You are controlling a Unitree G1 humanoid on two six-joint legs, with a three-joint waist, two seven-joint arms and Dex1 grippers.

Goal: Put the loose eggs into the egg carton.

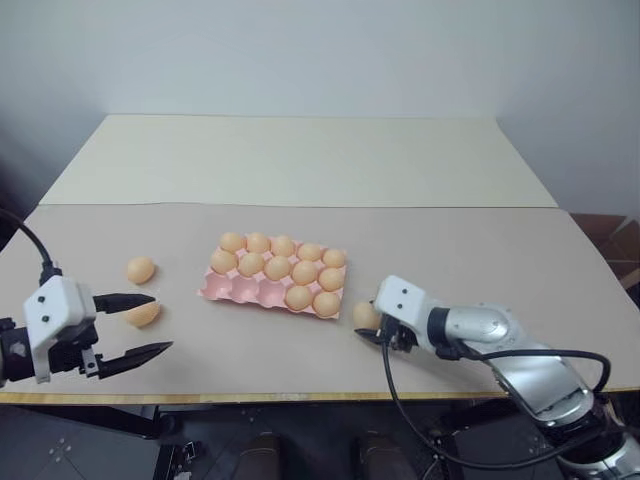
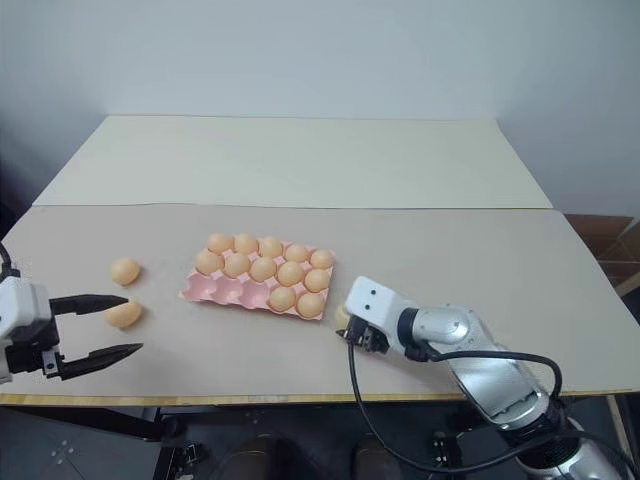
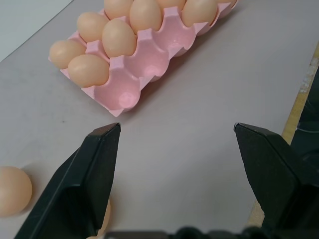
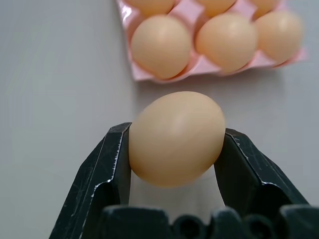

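Right gripper (image 4: pixel 174 149), at 4 o'clock of the egg carton (image 1: pixel 240 291), clamps one egg (image 4: pixel 175 137) between its jaws, seemingly for carrying to an empty cup; left gripper (image 1: pixel 140 322), jaws wide, is beside two loose eggs (image 1: pixel 141 270) at 9 o'clock.

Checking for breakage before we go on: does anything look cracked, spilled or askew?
Nothing stands out. The egg carton lies flat, its eggs seated and whole. The egg in the right gripper looks unbroken; two loose eggs lie intact by the left gripper.
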